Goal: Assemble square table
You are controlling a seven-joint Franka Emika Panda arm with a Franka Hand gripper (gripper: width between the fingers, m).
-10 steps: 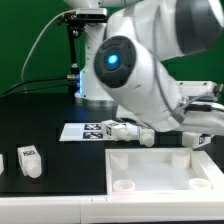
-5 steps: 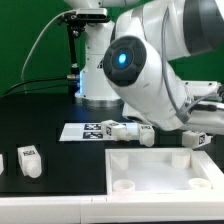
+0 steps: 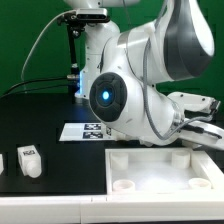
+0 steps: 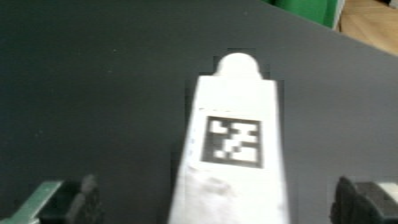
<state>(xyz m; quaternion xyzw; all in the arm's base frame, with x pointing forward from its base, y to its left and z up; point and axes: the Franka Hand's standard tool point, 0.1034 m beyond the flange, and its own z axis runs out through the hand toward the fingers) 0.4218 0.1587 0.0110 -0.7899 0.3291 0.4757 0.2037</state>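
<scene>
In the wrist view a white table leg [image 4: 231,130] with a black-and-white tag lies on the black table, its rounded tip pointing away. My gripper [image 4: 217,200] is open. Its two dark fingers [image 4: 63,198] stand wide on either side of the leg's near end, with gaps on both sides. In the exterior view the arm's bulk hides this leg and most of the hand [image 3: 203,128]. The square white table top [image 3: 150,168] lies flat at the front right, with round sockets in its corners. Another tagged leg [image 3: 30,160] lies at the front left.
The marker board [image 3: 76,130] lies behind the table top, partly covered by the arm. A further white part [image 3: 2,162] is cut off at the exterior view's left edge. The robot base [image 3: 88,70] and cables stand at the back, before a green backdrop.
The arm has swung toward the exterior view's left and lower. Its large joint now covers the legs that lay beside the marker board.
</scene>
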